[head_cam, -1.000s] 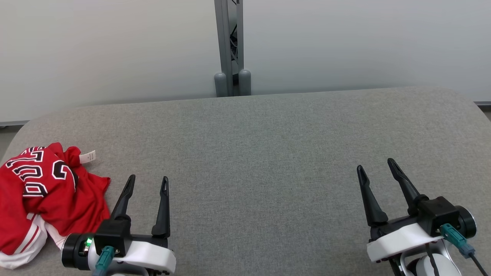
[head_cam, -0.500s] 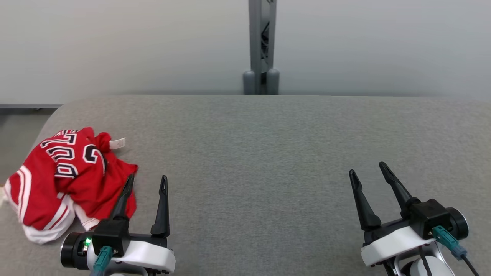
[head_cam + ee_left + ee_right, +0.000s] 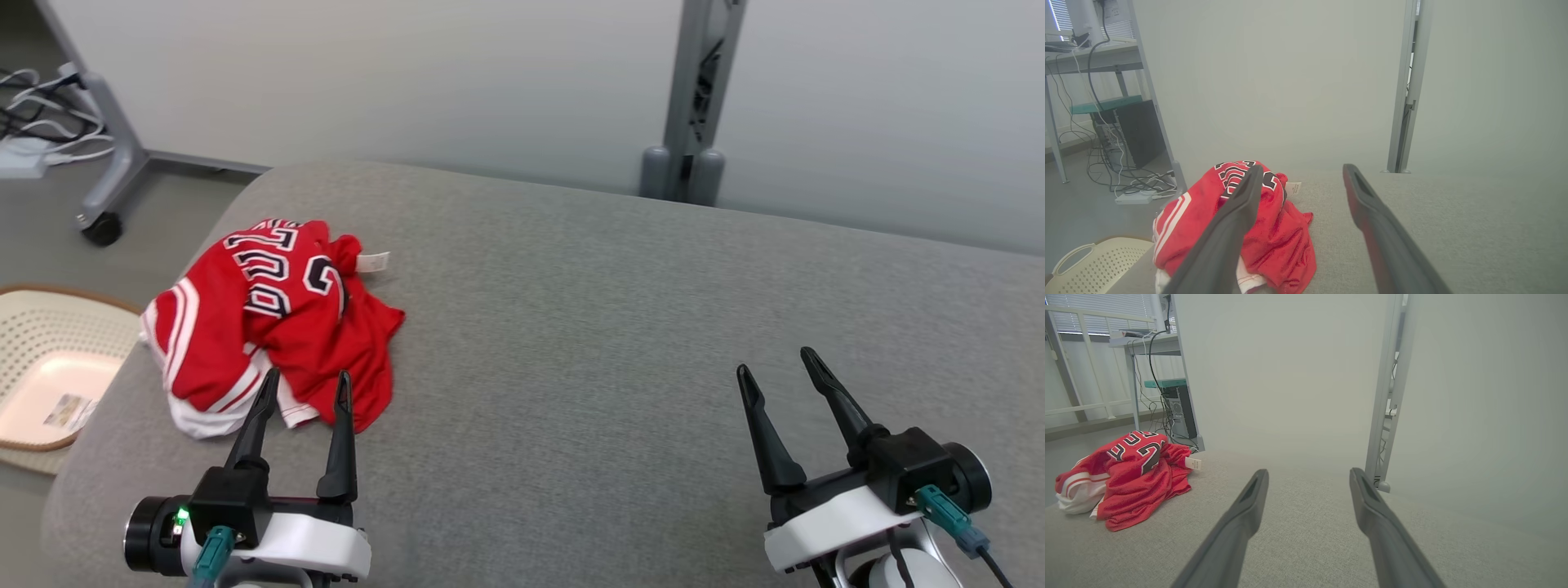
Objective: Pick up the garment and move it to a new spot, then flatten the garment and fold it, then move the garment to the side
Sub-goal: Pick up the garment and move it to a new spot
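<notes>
The garment (image 3: 273, 322) is a red jersey with white stripes and black-and-white lettering, crumpled in a heap near the left end of the grey table (image 3: 620, 327). My left gripper (image 3: 306, 378) is open, its fingertips just at the heap's near edge with nothing between them. In the left wrist view the garment (image 3: 1280, 228) lies ahead and left of the left gripper (image 3: 1302, 169). My right gripper (image 3: 774, 362) is open and empty over bare table at the right. From the right wrist view, the garment (image 3: 1133, 473) lies far left of the right gripper (image 3: 1308, 473).
A cream perforated basket (image 3: 49, 367) sits on the floor left of the table. A wheeled grey stand (image 3: 106, 163) with cables stands at the far left. A grey post (image 3: 690, 106) rises behind the table against the pale wall.
The head view has swung left, so the garment, basket and stand now show further right. The garment lies as before; the left gripper now lines up with its near edge. Both grippers stay open.
</notes>
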Controlling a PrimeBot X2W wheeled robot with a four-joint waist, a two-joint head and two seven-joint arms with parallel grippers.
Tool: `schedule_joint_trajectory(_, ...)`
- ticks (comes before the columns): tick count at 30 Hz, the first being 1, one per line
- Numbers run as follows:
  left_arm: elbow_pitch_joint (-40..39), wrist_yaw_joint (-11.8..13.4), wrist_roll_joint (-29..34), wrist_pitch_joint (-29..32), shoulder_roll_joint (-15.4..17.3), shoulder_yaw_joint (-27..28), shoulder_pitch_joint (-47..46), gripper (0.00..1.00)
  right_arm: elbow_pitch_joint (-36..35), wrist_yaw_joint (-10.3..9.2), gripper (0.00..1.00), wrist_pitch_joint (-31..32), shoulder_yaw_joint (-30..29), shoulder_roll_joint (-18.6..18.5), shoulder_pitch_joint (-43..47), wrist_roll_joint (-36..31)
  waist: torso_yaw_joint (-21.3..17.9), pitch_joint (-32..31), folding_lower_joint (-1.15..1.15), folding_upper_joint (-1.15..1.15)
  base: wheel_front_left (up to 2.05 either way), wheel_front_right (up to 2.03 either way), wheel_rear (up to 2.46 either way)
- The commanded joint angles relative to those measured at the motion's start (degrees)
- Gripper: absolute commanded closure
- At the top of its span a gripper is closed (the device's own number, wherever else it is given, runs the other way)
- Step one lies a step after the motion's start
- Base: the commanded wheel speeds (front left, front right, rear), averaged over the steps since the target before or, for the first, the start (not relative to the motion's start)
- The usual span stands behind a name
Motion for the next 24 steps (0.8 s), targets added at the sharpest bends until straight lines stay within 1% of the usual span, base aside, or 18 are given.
schedule_joint_trajectory(1, -0.1, 0.4, -0.2, -0.3, 0.3, 0.2, 0.1, 0.00, -0.2, 0.00, 0.00, -0.3, 0.0, -0.4, 0.2, -0.2, 1.9, 0.3, 0.00, 0.00, 0.00, 0.00, 0.00)
schedule_joint_trajectory(14, 0.1, 1.0, -0.7, -0.3, 0.3, -0.5, 0.4, 0.00, 0.0, 0.00, 0.00, -0.2, 0.9, -0.4, 0.8, -0.2, 9.9, -0.1, 0.00, 0.00, 0.00, 0.00, 0.00)
schedule_joint_trajectory(24, 0.0, 0.9, -0.8, -0.3, 0.3, -0.3, 0.9, 0.01, 0.2, 0.00, 0.00, -0.2, 1.1, -0.4, 1.2, -0.2, 12.1, -0.3, 0.00, 0.00, 0.00, 0.00, 0.00)
